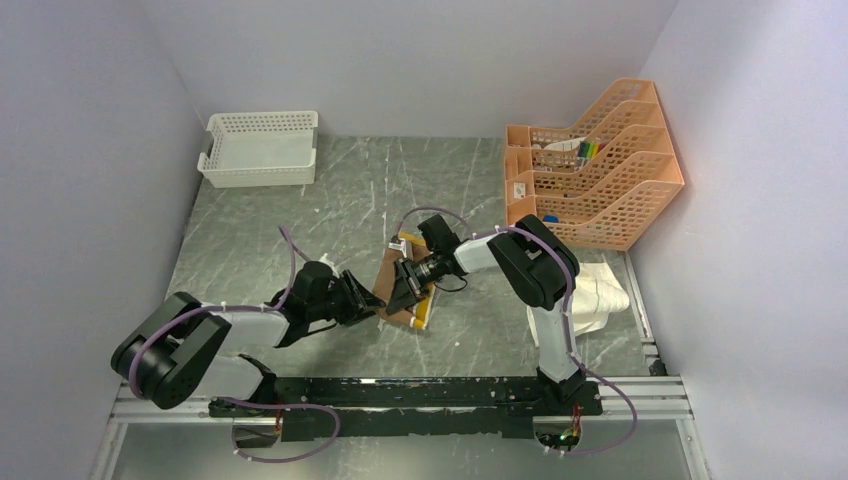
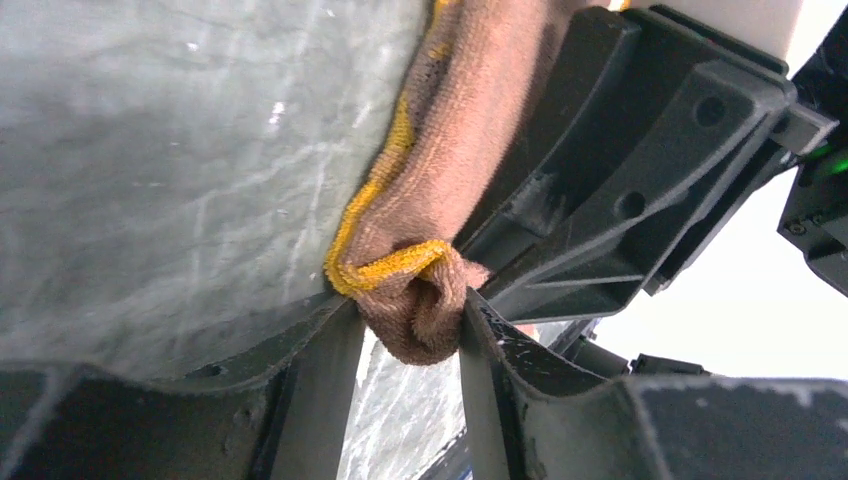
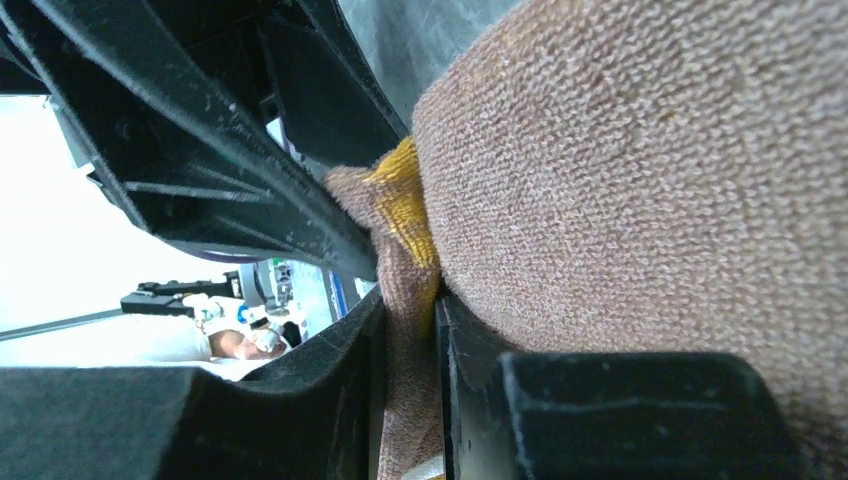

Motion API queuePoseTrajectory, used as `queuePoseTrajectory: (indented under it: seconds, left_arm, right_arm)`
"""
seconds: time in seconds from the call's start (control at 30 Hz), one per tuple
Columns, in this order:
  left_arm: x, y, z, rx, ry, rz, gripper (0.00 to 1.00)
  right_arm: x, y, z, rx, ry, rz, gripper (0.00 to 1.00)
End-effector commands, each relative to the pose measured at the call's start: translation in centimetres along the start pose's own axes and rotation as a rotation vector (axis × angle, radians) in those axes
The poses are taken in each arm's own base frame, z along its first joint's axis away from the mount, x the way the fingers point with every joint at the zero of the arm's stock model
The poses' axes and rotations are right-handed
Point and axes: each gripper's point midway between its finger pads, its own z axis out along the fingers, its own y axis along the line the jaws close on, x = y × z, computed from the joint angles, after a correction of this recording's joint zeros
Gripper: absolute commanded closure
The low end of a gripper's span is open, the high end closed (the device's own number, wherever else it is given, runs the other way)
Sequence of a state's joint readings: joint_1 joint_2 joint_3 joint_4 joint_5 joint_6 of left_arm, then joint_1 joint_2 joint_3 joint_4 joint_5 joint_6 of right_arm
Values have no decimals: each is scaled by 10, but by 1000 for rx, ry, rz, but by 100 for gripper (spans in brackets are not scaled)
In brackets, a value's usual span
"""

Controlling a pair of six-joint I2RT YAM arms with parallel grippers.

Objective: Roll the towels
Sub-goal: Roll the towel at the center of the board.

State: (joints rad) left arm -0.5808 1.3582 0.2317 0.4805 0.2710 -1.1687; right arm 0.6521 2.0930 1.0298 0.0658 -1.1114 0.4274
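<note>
brown towel (image 1: 388, 272), yellow-edged: mid-table (image 1: 300, 220), partly folded, between both grippers. left gripper (image 2: 412, 330): fingers part open around a bunched corner of it. right gripper (image 3: 410, 330): fingers narrow, pinching a fold of the same towel. cream towel (image 1: 598, 292): heaped at right edge beside right arm. white basket (image 1: 260, 148) far left; orange rack (image 1: 600, 165) far right.

A towel (image 1: 387, 272) lay at the middle of the table (image 1: 330, 200), with the left gripper (image 1: 372, 305) at its left edge and the right gripper (image 1: 408, 290) over it. A lattice basket (image 1: 258, 172) stood at the far left. A tiered file rack (image 1: 600, 170) stood at the far right, with a second towel (image 1: 600, 295) before it.
</note>
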Motion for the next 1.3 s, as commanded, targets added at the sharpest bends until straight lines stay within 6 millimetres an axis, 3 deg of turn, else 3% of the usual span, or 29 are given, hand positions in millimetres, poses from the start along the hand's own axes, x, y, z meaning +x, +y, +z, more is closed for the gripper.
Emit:
queuePoseTrajectory:
  seconds: [0.0,0.2,0.43,0.53,0.67,0.77,0.8,0.97,1.07,1.13,1.27]
  left_arm:
    - [2,82,-13,-309,-74,-6,51]
    - [-3,90,-15,-335,-87,22,43]
    - [-4,80,2,-296,-39,74,39]
    - [-2,80,6,-280,-21,82,45]
    - [5,86,7,-279,7,94,62]
    - [8,91,4,-292,14,95,79]
    - [8,93,3,-302,14,99,91]
    - [9,98,-1,-352,45,135,93]
    - [11,96,3,-358,89,159,93]
    - [13,92,6,-346,115,165,93]
    - [17,87,13,-317,145,155,93]
  right_arm:
    - [14,-13,7,23,26,3,77]
    - [15,-9,6,10,30,-8,74]
    - [17,-6,4,11,37,-15,72]
    - [17,-5,3,19,38,-21,71]
    - [17,-6,1,41,37,-34,68]
    - [15,-16,-3,125,50,-51,64]
    - [13,-20,-6,178,61,-51,62]
    - [-20,-35,-49,559,20,-205,49]
    - [-38,-18,-75,719,-46,-369,45]
    - [-45,6,-90,807,-109,-513,43]
    - [-30,41,-90,823,-154,-771,43]
